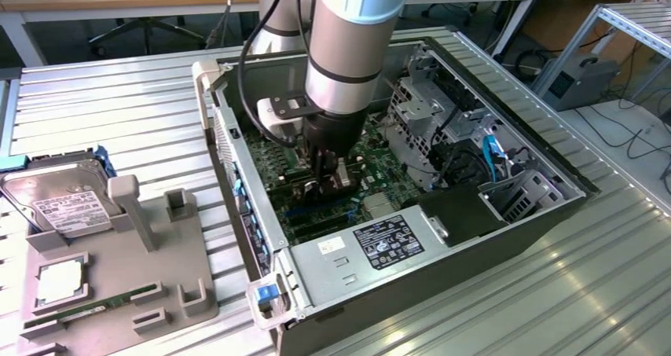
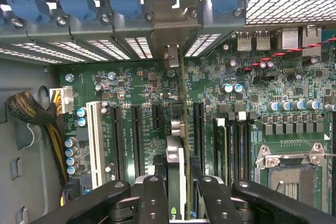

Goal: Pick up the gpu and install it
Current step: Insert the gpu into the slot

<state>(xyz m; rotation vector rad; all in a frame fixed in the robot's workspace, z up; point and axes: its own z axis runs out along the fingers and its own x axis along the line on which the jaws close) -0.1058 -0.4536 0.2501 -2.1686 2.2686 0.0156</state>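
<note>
Standing edge-on between the gripper (image 2: 176, 195) fingers, the gpu (image 2: 178, 129) meets the motherboard (image 2: 142, 82).

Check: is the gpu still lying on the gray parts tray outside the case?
No, the claw holds the gpu edge-on above the motherboard inside the case.

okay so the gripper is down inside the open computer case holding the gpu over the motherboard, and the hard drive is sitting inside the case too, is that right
Not quite. The hard drive sits outside the computer case, on the grey holder at the exterior view's left. The rest holds: the gripper is inside the case, shut on the gpu over the motherboard, as the wrist view shows.
</note>
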